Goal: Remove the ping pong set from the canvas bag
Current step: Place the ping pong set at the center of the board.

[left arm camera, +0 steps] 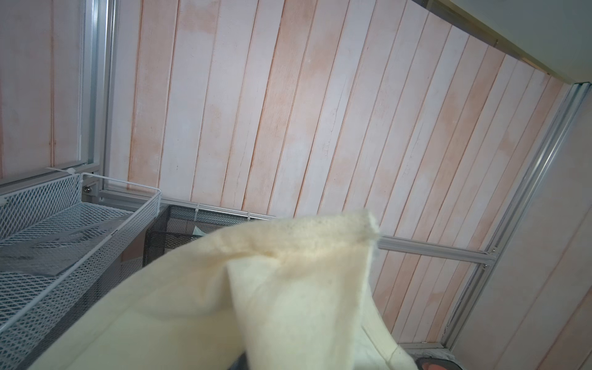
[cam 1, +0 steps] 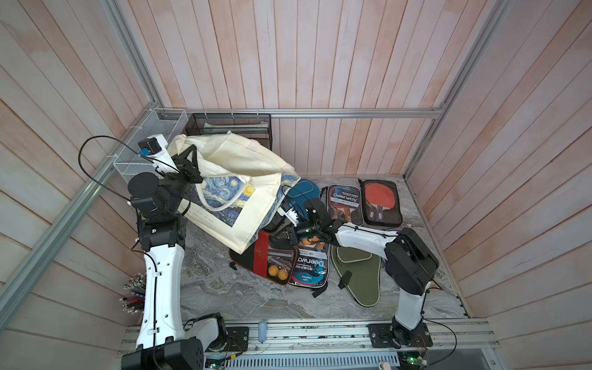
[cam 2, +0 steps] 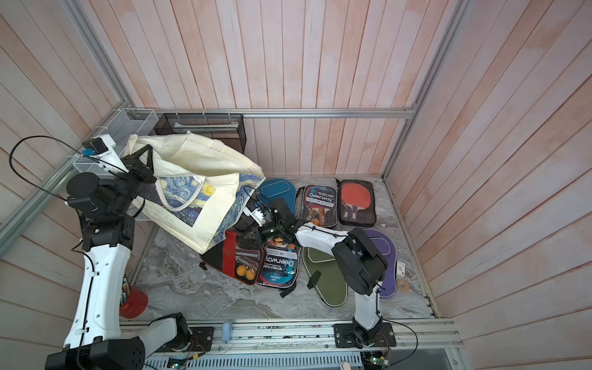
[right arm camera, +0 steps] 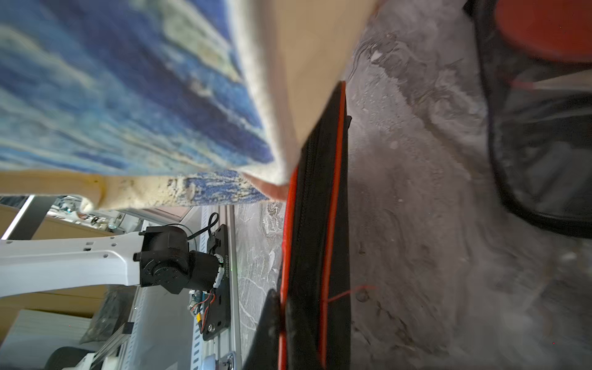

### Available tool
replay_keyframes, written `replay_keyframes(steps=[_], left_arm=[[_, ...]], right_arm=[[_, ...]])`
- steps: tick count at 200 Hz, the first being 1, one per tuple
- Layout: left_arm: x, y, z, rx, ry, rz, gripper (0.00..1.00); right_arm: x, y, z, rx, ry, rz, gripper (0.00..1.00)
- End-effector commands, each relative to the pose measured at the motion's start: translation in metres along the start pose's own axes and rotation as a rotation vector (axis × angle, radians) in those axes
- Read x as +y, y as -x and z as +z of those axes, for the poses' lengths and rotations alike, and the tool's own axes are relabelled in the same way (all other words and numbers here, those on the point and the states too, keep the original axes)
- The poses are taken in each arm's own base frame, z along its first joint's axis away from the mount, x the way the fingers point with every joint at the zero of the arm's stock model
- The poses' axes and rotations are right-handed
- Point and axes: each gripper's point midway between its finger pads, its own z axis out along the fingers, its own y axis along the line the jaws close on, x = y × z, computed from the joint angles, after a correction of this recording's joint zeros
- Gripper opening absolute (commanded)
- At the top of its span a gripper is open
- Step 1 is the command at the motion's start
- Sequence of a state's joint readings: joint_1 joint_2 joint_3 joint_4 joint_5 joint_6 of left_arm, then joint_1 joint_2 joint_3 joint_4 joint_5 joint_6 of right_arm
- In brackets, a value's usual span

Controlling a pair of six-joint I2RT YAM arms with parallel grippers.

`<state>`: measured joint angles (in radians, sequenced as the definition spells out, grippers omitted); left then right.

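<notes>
Left end effector (cam 1: pixel 189 154) tight on canvas bag (cam 1: pixel 243 153); right end effector (cam 1: pixel 288 233) tight on case (cam 1: pixel 256 258)

We read "Deerway" on the clear-fronted paddle case (cam 1: pixel 345 200) near the back wall, and upside down on the blue-and-black paddle case (cam 1: pixel 309 266). The canvas bag (cam 1: pixel 256 208) carries print too small to read.

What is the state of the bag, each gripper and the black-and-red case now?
canvas bag: raised at one corner, the rest hanging above the table.
left gripper: jaws shut on the canvas bag.
right gripper: jaws shut on the black-and-red case.
black-and-red case: held up off the table, partly under the canvas bag.
</notes>
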<state>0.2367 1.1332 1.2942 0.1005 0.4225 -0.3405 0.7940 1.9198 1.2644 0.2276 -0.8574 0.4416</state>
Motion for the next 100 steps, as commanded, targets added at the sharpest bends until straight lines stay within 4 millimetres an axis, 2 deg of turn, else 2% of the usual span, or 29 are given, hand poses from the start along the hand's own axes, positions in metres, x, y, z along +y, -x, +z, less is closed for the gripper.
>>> replay_keyframes(steps=[1,26,63,100], left_arm=[[-0.023,0.045,-0.009,-0.15,-0.06,0.094,0.0],[-0.023,0.042,-0.009,-0.148,-0.065,0.088,0.0],[-0.021,0.035,-0.007,-0.141,-0.068,0.07,0.0],[-0.02,0.033,-0.007,-0.135,-0.068,0.072,0.0]], right_arm=[[0.048,0.048,0.003,-0.107,0.148,-0.146,0.0],[0.035,0.044,0.021,-0.09,0.148,-0.105,0.0],[0.024,0.032,0.064,-0.053,0.145,-0.073,0.0],[0.003,0.025,0.074,-0.068,0.1,-0.013,0.0]])
